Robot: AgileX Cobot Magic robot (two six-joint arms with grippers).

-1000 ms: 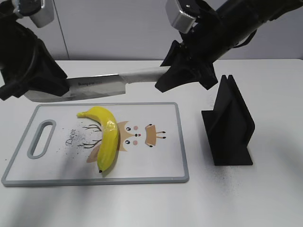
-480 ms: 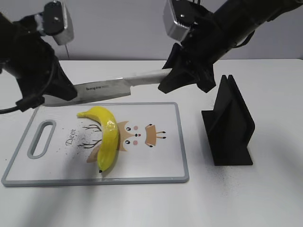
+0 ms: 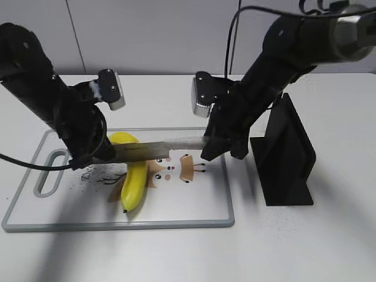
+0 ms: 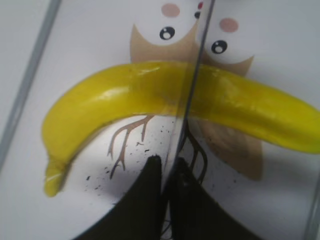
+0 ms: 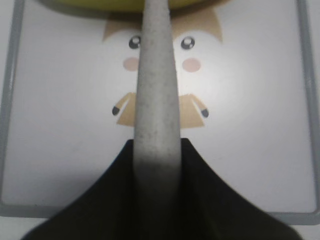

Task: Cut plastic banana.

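The plastic banana [image 3: 134,183] lies on the white cutting board [image 3: 194,205], bright yellow and curved. A knife [image 3: 150,151] lies level across its upper middle, touching it. My left gripper [image 3: 101,154] is shut on the blade's tip end, left of the banana. My right gripper [image 3: 215,147] is shut on the knife's grey handle [image 3: 188,143]. In the left wrist view the thin blade [image 4: 192,85] crosses the banana [image 4: 115,100] at mid-length, with the jaws [image 4: 167,164] pinching it. In the right wrist view the handle [image 5: 156,90] runs from the jaws [image 5: 156,147] to the banana [image 5: 100,4]. How deep the blade sits is unclear.
A black knife stand [image 3: 286,154] stands on the table right of the board, close to my right arm. The board bears a deer drawing [image 3: 185,167] and a handle slot [image 3: 50,172] at its left end. A pale wall rises behind the table.
Both arms have come down and toward the front with the knife. The blade went from hovering behind and above the board to lying across the banana.
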